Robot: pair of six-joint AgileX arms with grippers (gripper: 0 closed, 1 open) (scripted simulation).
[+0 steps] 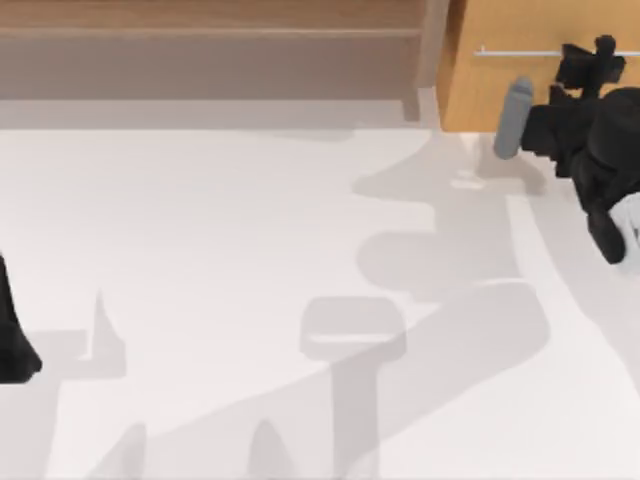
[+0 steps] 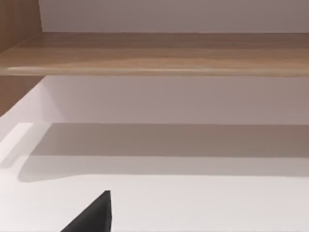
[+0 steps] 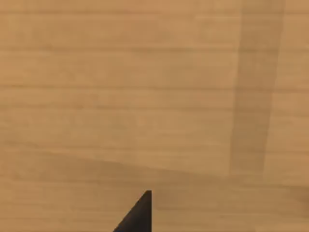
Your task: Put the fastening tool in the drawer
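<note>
The drawer (image 1: 500, 85) stands at the back right, its orange-brown front closed, with a thin silver handle (image 1: 520, 52) running across it. My right gripper (image 1: 592, 58) is at the handle's right part. The right wrist view looks close onto the wooden drawer front (image 3: 120, 96), with one black fingertip (image 3: 140, 217) at the edge of the picture. A grey cylindrical piece (image 1: 514, 120) lies against the right arm in front of the drawer; I cannot tell what it is. The fastening tool is out of view. My left arm (image 1: 12, 340) is parked at the table's left edge.
A long brown wooden shelf (image 1: 210, 50) runs along the back from the left up to the drawer, also seen as shelf (image 2: 154, 53) ahead of the left wrist. The white table (image 1: 200, 250) carries soft grey shadows across its middle and front.
</note>
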